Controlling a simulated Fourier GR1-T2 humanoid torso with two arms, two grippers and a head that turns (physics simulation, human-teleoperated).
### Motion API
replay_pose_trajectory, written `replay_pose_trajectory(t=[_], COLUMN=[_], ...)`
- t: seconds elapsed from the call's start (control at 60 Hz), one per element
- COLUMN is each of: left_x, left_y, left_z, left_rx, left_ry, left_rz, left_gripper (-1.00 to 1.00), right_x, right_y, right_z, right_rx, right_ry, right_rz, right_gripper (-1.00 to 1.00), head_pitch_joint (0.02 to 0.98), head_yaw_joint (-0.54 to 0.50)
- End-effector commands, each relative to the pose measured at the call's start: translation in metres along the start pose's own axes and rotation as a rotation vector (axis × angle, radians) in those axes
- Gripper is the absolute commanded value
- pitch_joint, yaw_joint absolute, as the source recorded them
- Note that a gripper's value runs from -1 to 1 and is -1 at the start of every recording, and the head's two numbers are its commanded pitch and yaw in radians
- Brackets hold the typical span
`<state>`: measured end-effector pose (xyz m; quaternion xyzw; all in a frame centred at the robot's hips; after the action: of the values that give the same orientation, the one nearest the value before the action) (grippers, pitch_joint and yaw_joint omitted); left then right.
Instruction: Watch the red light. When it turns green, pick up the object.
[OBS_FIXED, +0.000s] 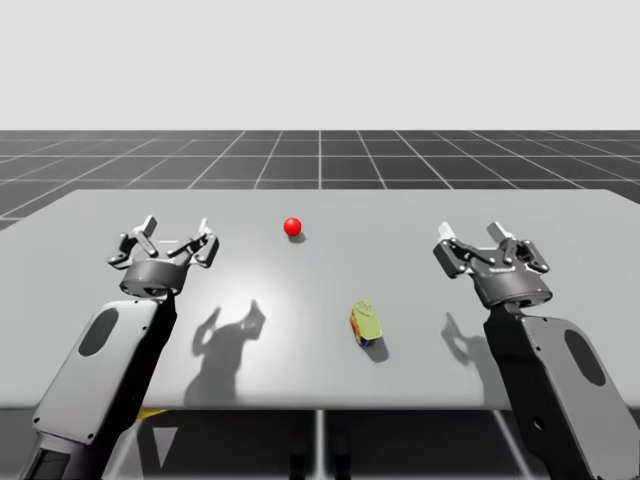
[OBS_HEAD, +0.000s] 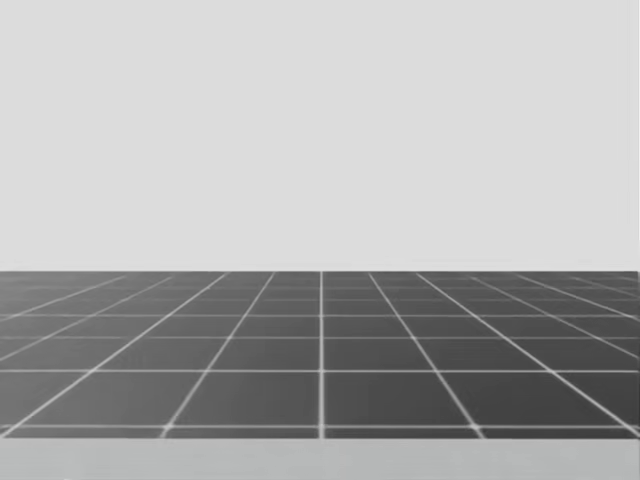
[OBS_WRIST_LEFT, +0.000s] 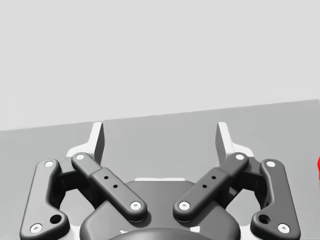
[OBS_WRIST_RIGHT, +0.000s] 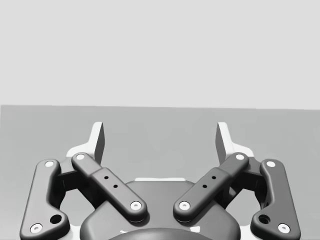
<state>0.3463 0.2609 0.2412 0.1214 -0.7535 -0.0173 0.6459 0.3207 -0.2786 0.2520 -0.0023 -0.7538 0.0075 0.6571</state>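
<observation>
A small red ball, the light (OBS_FIXED: 292, 227), sits on the grey table (OBS_FIXED: 320, 370) at the back middle. A small yellow-green box-like object (OBS_FIXED: 365, 325) lies on the table right of centre, nearer the front. My left gripper (OBS_FIXED: 177, 231) hovers open over the table's left side, well left of the light. Over the right side my right gripper (OBS_FIXED: 474, 236) hangs open, behind and to the right of the object. In the left wrist view my left gripper (OBS_WRIST_LEFT: 160, 137) has nothing between its fingers, and a sliver of the red light (OBS_WRIST_LEFT: 318, 165) shows beside it. My right gripper (OBS_WRIST_RIGHT: 160, 137) holds nothing.
The table's front edge (OBS_FIXED: 320, 407) runs between my two arms. A dark tiled floor (OBS_HEAD: 320, 350) stretches behind the table to a pale background.
</observation>
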Motion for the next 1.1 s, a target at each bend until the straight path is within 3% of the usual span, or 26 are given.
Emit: replay_pose_trajectory(t=[0.017,0.083,0.267,0.75,1.1], left_x=[-0.0178,-0.0177,-0.0180,-0.0188,-0.0176], left_y=[0.0065,0.0066,0.0065,0.0058,0.0036], left_z=[-0.0102,-0.0101,-0.0102,-0.0110,-0.0101], left_rx=[0.023,0.024,0.022,0.007,-0.006], left_ry=[0.046,0.046,0.047,0.043,0.037], left_rz=[-0.037,-0.037,-0.038,-0.054,-0.054], left_gripper=[-1.00,-1.00,-1.00,-1.00,-1.00], right_x=[-0.0148,-0.0123,-0.0119,-0.0113,-0.0128], right_y=[-0.0093,-0.0087,-0.0063,-0.0052,-0.0033], right_z=[-0.0034,-0.0031,-0.0044,-0.0039,-0.0037], right_rx=[-0.023,0.007,0.018,0.010,0.012], right_ry=[0.030,0.032,0.061,0.055,0.059], right_rz=[0.000,-0.004,0.021,0.047,0.054], right_gripper=[-1.00,-1.00,-1.00,-1.00,-1.00], head_pitch_joint=[0.082,0.086,0.165,0.537,0.604], head_yaw_joint=[0.00,0.00,0.00,0.06,0.13])
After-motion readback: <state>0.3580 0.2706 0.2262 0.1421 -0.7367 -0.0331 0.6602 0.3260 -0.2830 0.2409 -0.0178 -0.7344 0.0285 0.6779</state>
